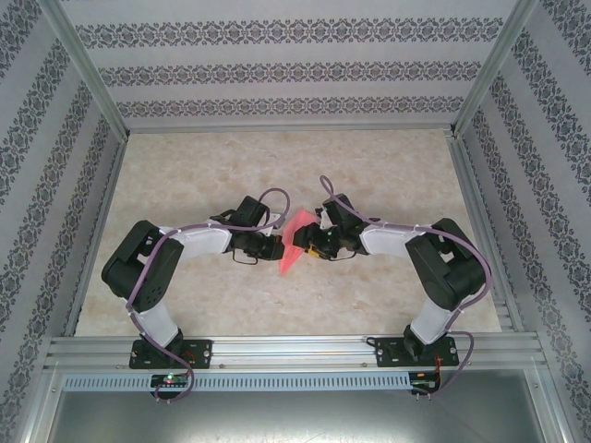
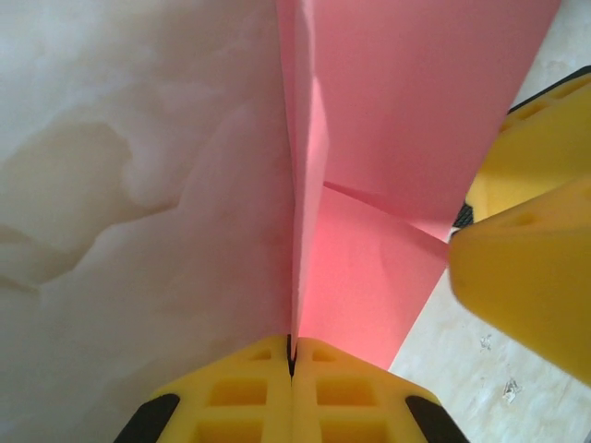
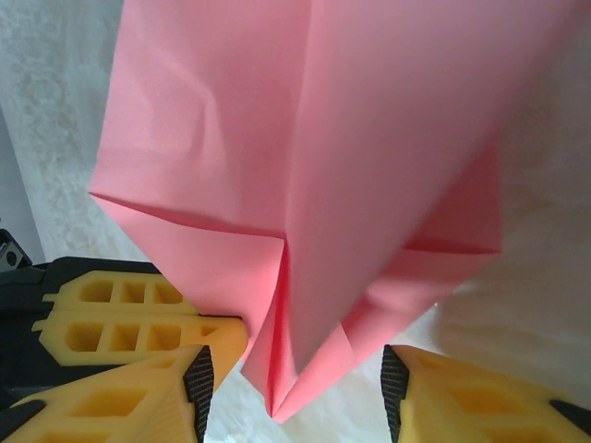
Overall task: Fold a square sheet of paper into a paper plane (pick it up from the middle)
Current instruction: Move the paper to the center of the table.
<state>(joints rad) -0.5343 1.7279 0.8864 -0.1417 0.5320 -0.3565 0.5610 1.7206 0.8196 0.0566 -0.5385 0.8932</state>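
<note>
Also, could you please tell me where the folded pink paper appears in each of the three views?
Top external: pink paper at table centre, between left gripper and right gripper.
Left wrist: rises from bottom centre into the upper right.
Right wrist: centre and top, tip pointing down.
Shared landmark: the left gripper's yellow fingers, shut on the paper, bottom centre in left wrist, lower left in right wrist.

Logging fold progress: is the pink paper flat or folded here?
Folded: the paper shows creases and overlapping layers; the left gripper is shut on its folded edge.
</note>
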